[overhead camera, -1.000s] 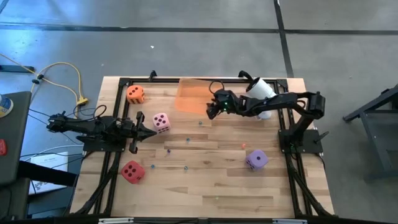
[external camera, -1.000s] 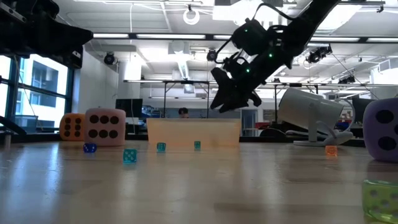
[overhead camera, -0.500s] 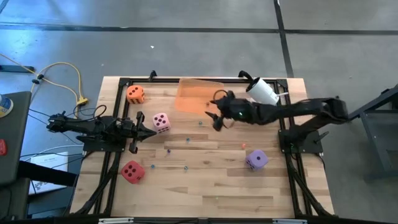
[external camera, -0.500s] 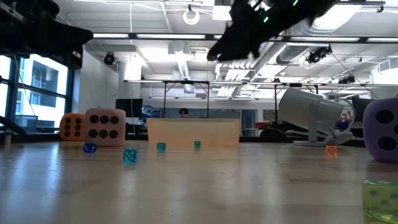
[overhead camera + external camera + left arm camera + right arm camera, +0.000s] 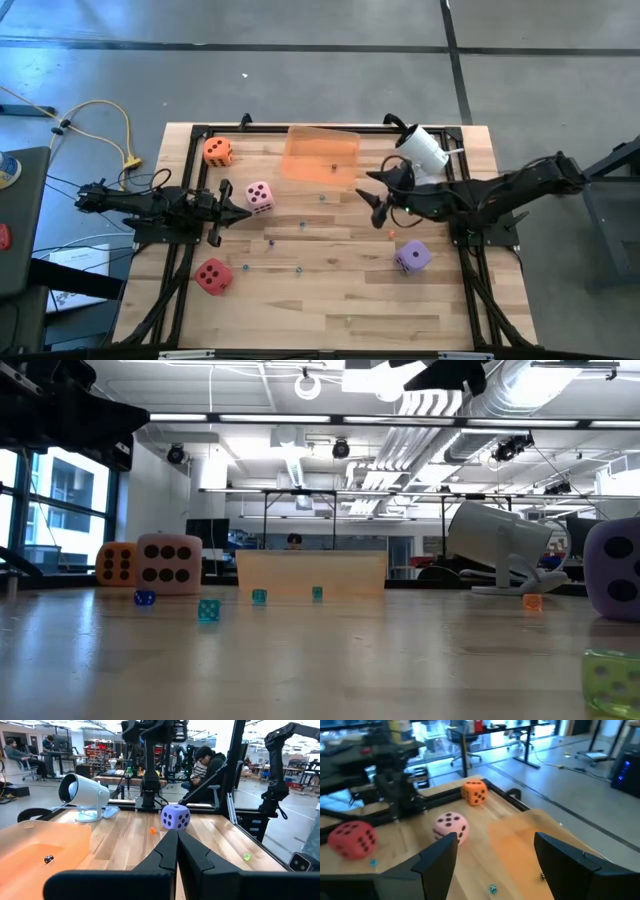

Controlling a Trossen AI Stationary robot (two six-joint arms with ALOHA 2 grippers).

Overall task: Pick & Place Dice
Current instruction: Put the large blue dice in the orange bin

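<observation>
The right gripper (image 5: 379, 205) has pulled back from the orange tray (image 5: 322, 156), open and empty. All 4 large dice sit on the bench (image 5: 330, 290). Next, it likely reaches for the nearby purple die (image 5: 411, 257).

High view: overhead, straight down, far enough to take in the whole pale wooden slatted table (image 5: 330, 290) plus grey floor around it. Low view: at tabletop level, close to the boards, facing level across into the lit room behind. Left wrist view: rides the left arm, faces across the table past its own closed dark fingers (image 5: 192, 857). Right wrist view: rides the right arm, raised, tilted down toward the opposite side. Both wrist views share the translucent orange rectangular tray (image 5: 35, 852), also in overhead and low. Purple foam cube with dark pips (image 5: 175, 817) appears in left wrist, overhead, low.
</observation>
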